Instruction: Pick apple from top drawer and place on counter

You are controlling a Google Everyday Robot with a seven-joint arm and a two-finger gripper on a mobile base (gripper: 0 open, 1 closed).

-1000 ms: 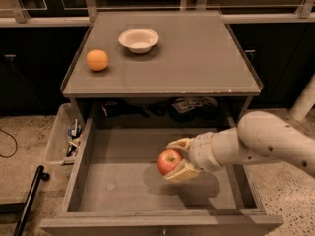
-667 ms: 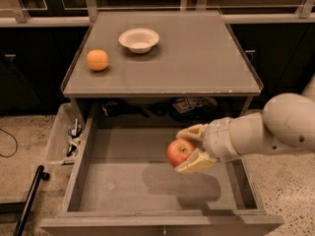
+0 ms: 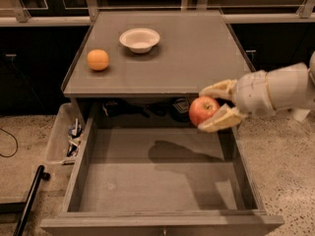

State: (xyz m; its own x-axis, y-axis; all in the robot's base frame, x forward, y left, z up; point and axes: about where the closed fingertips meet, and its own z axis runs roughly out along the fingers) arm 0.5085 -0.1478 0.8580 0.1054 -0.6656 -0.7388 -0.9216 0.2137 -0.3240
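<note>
The red apple (image 3: 203, 110) is held in my gripper (image 3: 210, 107), whose pale fingers (image 3: 220, 89) close on it from the right. It hangs in the air above the open top drawer (image 3: 152, 181), near the drawer's back right and just in front of the counter's front edge. The counter (image 3: 197, 53) lies behind and slightly below. The drawer's grey bottom is bare, with the arm's shadow across it. My white arm (image 3: 280, 88) comes in from the right.
An orange fruit (image 3: 98, 59) and a white bowl (image 3: 140, 39) sit on the counter's left and back. A pale side bin of clutter (image 3: 66, 136) hangs left of the drawer. A black pole (image 3: 29, 200) lies on the floor at lower left.
The gripper has lifted the apple up out of the drawer and moved it right and back, toward the counter's front edge.
</note>
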